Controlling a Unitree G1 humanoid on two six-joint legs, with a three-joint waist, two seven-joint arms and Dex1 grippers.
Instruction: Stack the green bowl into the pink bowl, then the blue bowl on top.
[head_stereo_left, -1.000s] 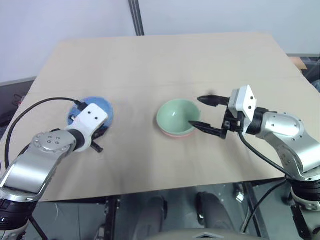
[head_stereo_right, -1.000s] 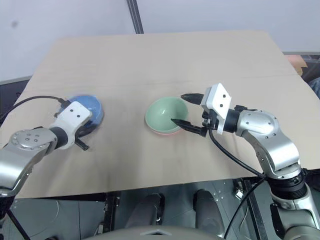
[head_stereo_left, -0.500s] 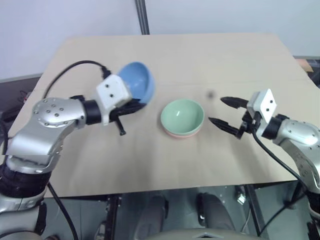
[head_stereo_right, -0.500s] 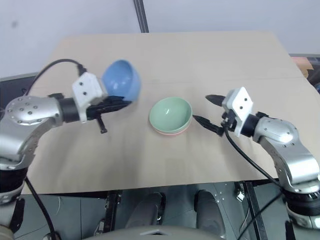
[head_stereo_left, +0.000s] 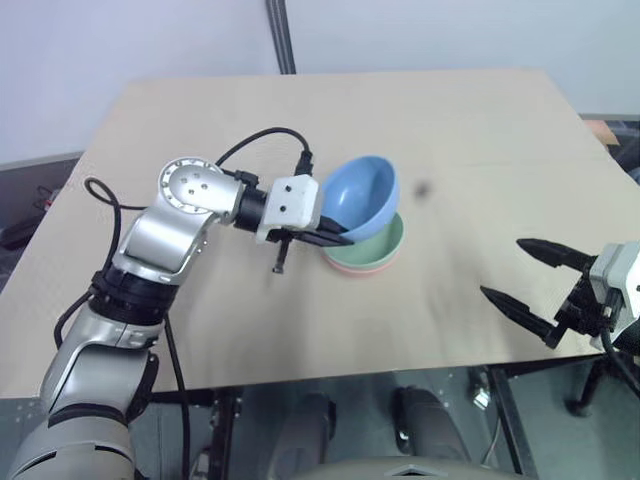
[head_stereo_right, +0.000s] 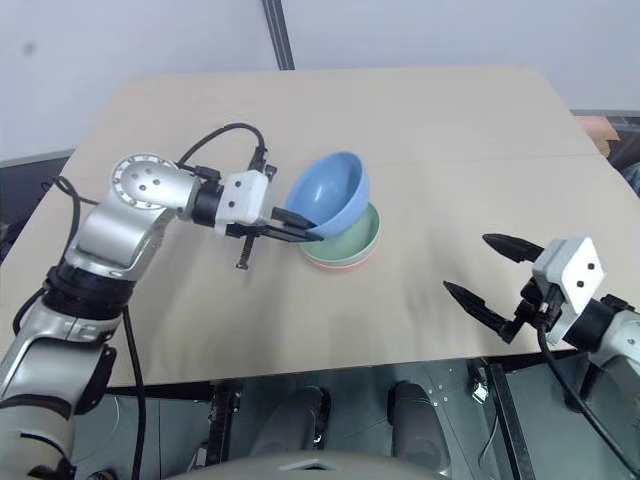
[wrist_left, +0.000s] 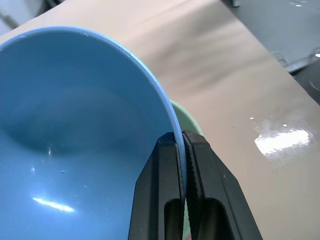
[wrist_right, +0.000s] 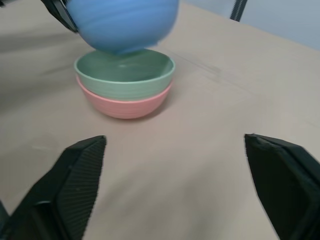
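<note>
Two bowls sit nested on the table (head_stereo_left: 480, 140): the green bowl (wrist_right: 131, 75) inside the pink bowl (wrist_right: 125, 105). The left gripper (wrist_left: 184, 150) is clamped on the rim of the blue bowl (head_stereo_left: 358, 195), holding it tilted in the air just above the green bowl, apart from it. The right gripper (head_stereo_left: 528, 283) hangs near the table's right front edge, well apart from the stack, fingers spread wide and empty.

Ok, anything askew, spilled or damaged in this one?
Nothing damaged or spilled. The blue bowl is tilted, pinched at its rim by the left gripper above the green bowl, which sits level in the pink bowl. Expected mid-placement.
</note>
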